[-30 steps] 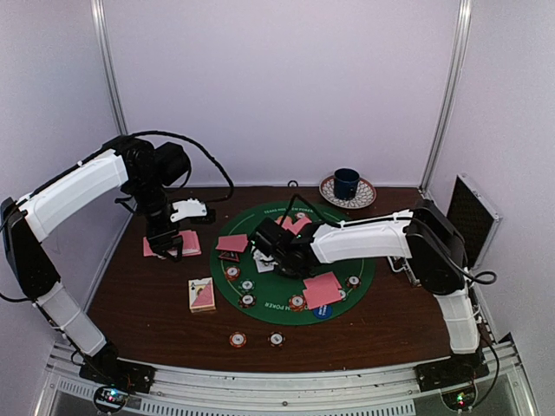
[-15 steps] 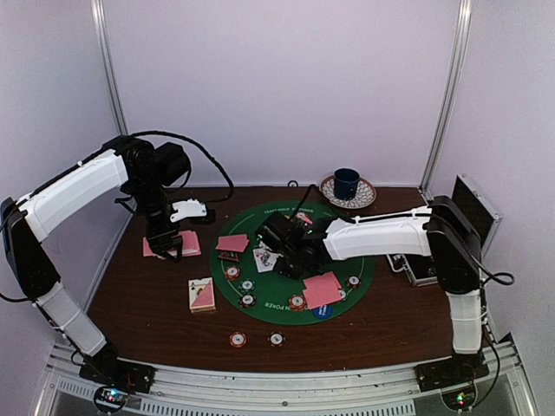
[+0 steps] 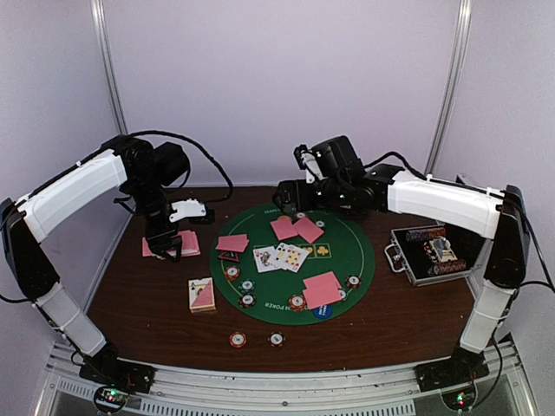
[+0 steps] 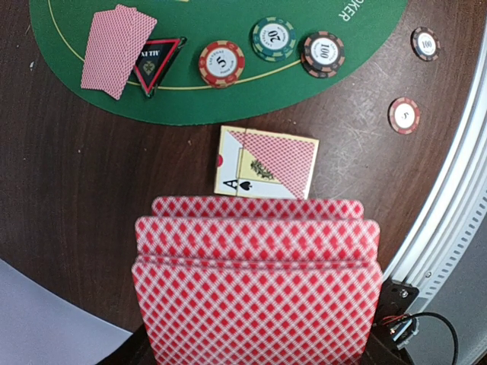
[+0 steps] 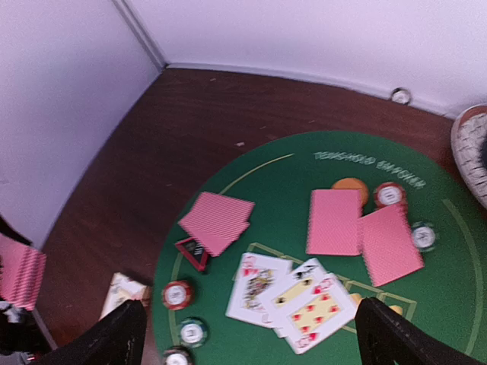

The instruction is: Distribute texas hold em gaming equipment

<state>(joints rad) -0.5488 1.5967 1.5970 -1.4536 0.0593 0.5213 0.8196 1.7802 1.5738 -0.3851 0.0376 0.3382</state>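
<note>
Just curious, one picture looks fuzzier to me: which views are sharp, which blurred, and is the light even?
Right wrist view: soft throughout, the three face-up white playing cards smeared. Left wrist view: crisp, the numeral legible on the orange-red striped poker chip; the close fan of pink-backed playing cards is sharp. Top view: even light, only faint shadows on the round green felt mat, no glare.

Right arm (image 3: 434, 201) has lifted off the round green felt mat (image 3: 347, 269) and tilted, still above it. Right gripper (image 3: 289, 196) now high over the middle of the mat, jaws spread wide. Three face-up white playing cards (image 3: 281, 256) now lie uncovered mid-mat. Two pink-backed cards (image 3: 296, 229) behind them are in full view. Silver-edged black case (image 3: 431, 251) no longer blocked by the arm.
</note>
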